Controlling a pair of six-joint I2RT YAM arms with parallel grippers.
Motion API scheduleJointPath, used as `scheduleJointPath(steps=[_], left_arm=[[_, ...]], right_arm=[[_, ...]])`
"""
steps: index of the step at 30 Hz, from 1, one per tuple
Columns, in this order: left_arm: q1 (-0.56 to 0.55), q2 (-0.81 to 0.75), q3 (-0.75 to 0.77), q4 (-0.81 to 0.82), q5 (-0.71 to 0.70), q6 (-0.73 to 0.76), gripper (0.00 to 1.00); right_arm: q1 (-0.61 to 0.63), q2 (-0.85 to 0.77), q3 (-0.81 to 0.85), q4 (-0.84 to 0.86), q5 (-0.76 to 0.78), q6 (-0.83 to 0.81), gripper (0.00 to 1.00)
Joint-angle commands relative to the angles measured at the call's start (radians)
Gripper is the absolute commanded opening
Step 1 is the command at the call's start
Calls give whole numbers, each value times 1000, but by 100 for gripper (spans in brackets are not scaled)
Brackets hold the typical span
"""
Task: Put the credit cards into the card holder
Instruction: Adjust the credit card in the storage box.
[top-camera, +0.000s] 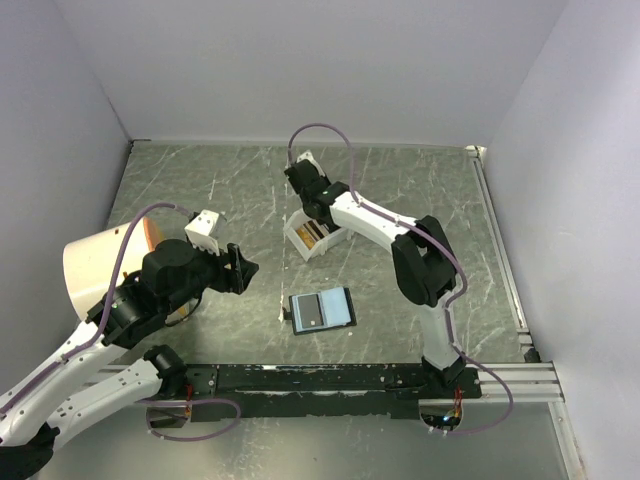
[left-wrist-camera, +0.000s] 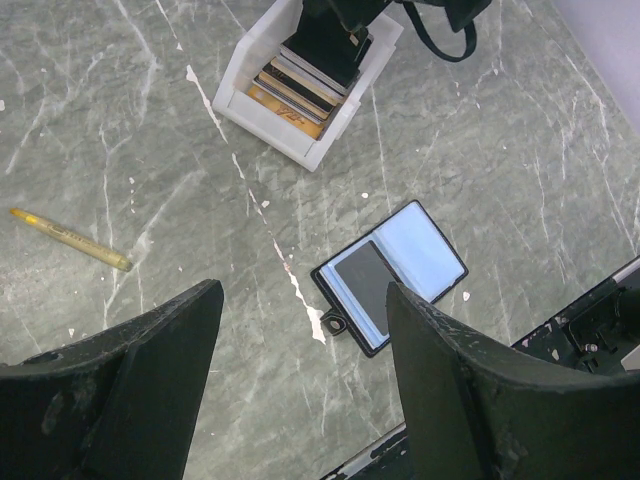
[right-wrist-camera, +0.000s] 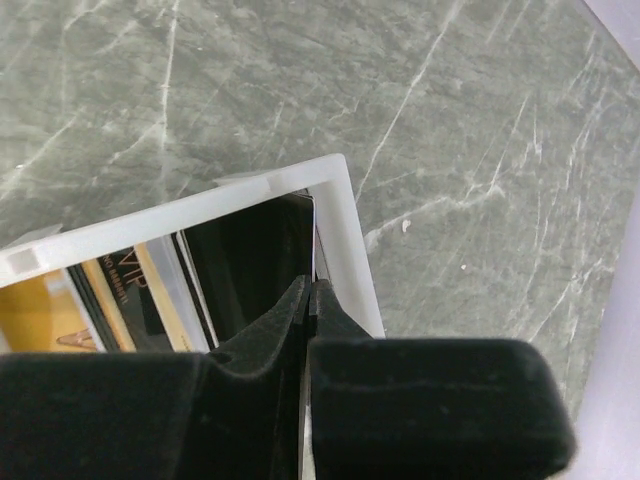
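My left gripper (left-wrist-camera: 305, 300) hangs over the left half of the grey-green marbled bench (top-camera: 420, 180), its jaws spread wide with nothing between them. Out toward the left edge lies a thin yellow pen (left-wrist-camera: 70, 238), alone on the stone. Near the middle of the bench stands a white rectangular plastic box (top-camera: 315, 235) with the credit cards (left-wrist-camera: 290, 95) packed on edge inside it, gold-tan ones at one end and dark ones at the other. A black card in the box carries large letters that look like "VIP" above a line of print too small to read. Between the box and the near edge lies the card holder (top-camera: 322, 310), a flat bi-fold wallet opened out. It has a black border, a pale blue-grey lining, a dark grey panel on one half and a small loop tab at one corner. It lies apart from the box. My right gripper (right-wrist-camera: 308, 295) reaches down into the box at its dark-card end, hard against the white end wall. Its jaws are pressed together, and I cannot tell whether a card is pinched between them.
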Motion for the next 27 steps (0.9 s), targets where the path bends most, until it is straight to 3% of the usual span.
scheduleJointPath(steps=[1,18,27], left_arm=[[-7,-1,-2,2,-10,3,78],[-7,110,-34,179,199,-246,73],[-7,164,9,143,157,-189,72]], right_arm=[[3,-85,-7,-44,-85,58,0],[-2,-529,-381,188,-330,244,0],[-37,-400,-334,279,-220,111,0]])
